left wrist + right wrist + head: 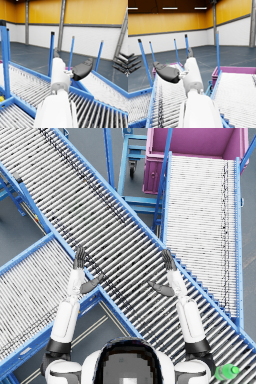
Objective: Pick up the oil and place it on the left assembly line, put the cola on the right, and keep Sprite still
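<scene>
A green bottle [227, 371] with a green cap lies on the central roller conveyor [125, 233] at the bottom right of the head view, beside my right shoulder; it looks like the Sprite. No oil or cola shows in any view. My left hand [82, 270] hovers open over the conveyor's near left rail, fingers straight and thumb spread. Over the conveyor's right part my right hand [167, 275] is open the same way. The left wrist view shows the left hand [80, 70] empty, and the right wrist view shows the right hand [169, 72] empty.
A left roller line [30, 283] branches off at the lower left and a right roller line [200, 223] runs up to a pink bin [195, 143]. Blue rails and upright posts [51, 53] edge the conveyors. Grey floor lies between the frames.
</scene>
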